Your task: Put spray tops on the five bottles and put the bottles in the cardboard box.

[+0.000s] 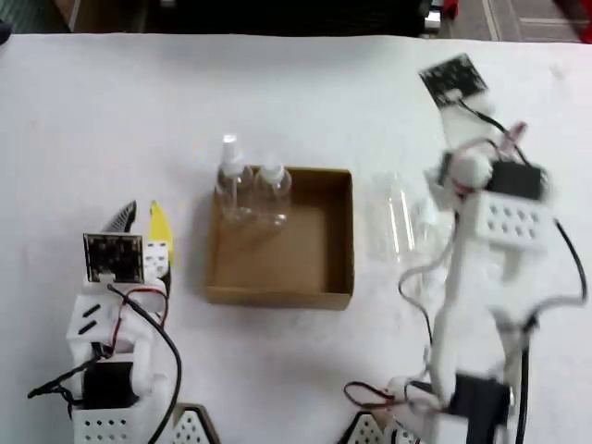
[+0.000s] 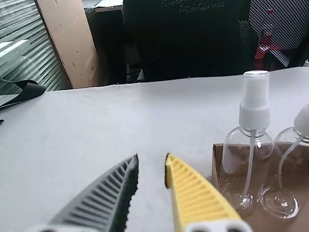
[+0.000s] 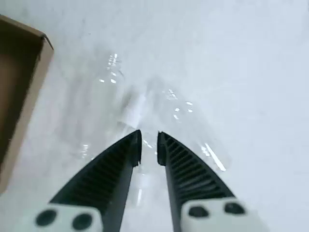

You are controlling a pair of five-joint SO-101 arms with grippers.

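Bottles nearest the fingers first: bare bottles [image 3: 169,104] [image 1: 400,222], clear and topless, lay on their sides on the table [image 3: 256,58] just past the right gripper's [image 3: 148,137] fingertips. Blurred into one another, so could not be counted. Lay right under the line of the tips; touching them or not, could not tell.

Right gripper released: both black fingers [image 3: 116,169] parted by a narrow slit from root to tip, clamped on nothing. Off to one side of these fingers, well clear of the tips, showed a corner of the box [image 3: 34,63] [image 1: 277,296], apart from the bare bottles.

Left gripper [image 2: 151,162] [image 1: 141,213] likewise released: black finger [image 2: 104,198] and yellow finger [image 2: 198,198] spread in a V, with only table between the tips. Gripped nothing, touched no bottle.

Ahead of those tips, off to the yellow finger's side, stood the box wall, near but not touching. Farther on along that same side, inside the box corner, stood two capped bottles [image 2: 246,145] [image 1: 234,185], upright and side by side. Wore a white spray top [image 2: 254,96] each, with a thin tube running down inside the clear body. Stood well beyond the fingertips, apart from both grippers.
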